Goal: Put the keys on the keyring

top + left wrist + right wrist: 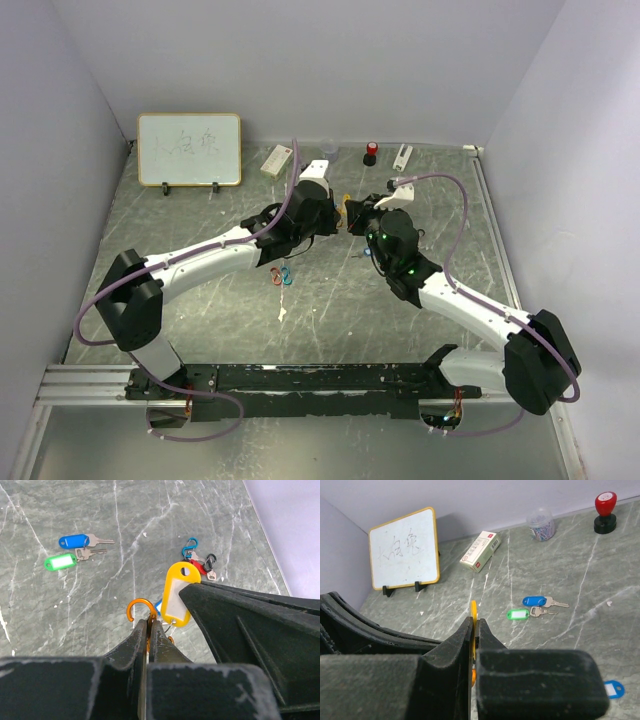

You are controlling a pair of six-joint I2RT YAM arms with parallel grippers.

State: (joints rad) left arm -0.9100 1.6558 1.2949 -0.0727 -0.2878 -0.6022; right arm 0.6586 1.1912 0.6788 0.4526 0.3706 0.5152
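Grey-green marbled counter (340, 320) under two white-and-black arms, tools meeting nose to nose near its middle. On the left, the left tool (150, 623) clamped shut on an orange hook-shaped metal keyring (136, 601), open curl poking up past the fingertips. Opposite, the right tool (474, 623) closed edge-on around a yellow plastic key tag (175, 597) with a white label. Holds it upright just beside the orange curl; contact between the two impossible to judge.

Farther off, lying side by side on the counter: a small metal key with a blue plastic tag (75, 541) and another with a green plastic tag (60, 562). Near the yellow tag, flat on the counter, a tangle of small blue, red and black carabiner clips (199, 560) with a small key among them. One more blue tag (614, 689) low at the edge of the right wrist view.

Along the back wall: a yellow-framed whiteboard (405, 547), a small white and red cardboard box (480, 551), a clear jar of paper clips (541, 522), a red-topped stamp (605, 510).
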